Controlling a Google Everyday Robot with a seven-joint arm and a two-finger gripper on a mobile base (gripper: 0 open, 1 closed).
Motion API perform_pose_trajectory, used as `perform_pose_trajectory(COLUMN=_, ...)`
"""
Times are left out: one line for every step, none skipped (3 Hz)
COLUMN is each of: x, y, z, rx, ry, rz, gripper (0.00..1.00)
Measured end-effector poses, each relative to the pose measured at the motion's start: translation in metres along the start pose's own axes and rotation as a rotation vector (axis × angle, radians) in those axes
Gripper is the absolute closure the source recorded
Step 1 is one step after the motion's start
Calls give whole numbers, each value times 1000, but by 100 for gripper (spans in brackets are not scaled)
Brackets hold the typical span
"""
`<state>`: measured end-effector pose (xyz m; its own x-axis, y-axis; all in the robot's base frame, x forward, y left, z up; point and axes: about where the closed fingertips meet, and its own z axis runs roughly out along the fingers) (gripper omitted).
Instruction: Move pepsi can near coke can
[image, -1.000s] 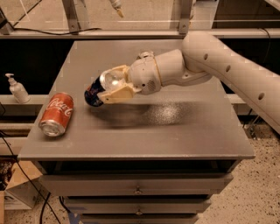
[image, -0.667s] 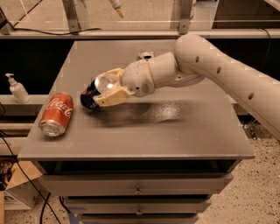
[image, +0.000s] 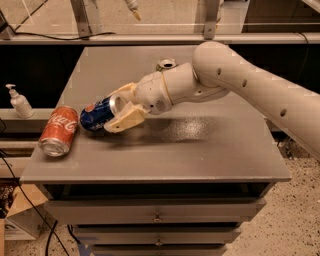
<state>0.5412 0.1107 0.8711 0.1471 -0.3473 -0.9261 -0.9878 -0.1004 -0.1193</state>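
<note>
The pepsi can (image: 96, 114) is blue with a round logo and lies on its side, between my gripper's open fingers on the grey table (image: 200, 150) at its left side. The gripper's cream fingers (image: 123, 120) are open around the can's silver end. The coke can (image: 59, 131), red-orange with white script, lies on its side at the table's left front edge, a short gap to the left of the pepsi can. My arm reaches in from the right.
A third can (image: 166, 64) stands upright at the back of the table, partly behind my arm. A white pump bottle (image: 20, 102) stands on a shelf to the left. Drawers (image: 157, 212) sit below the tabletop.
My gripper has carried the pepsi can further left and lower, closer to the coke can. The coke can has moved slightly left.
</note>
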Motion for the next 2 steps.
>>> perform_pose_trajectory(x=-1, y=1, z=2, rx=-4, ry=-1, rz=-1, gripper=0)
perform_pose_trajectory(x=-1, y=1, z=2, rx=-4, ry=-1, rz=-1, gripper=0)
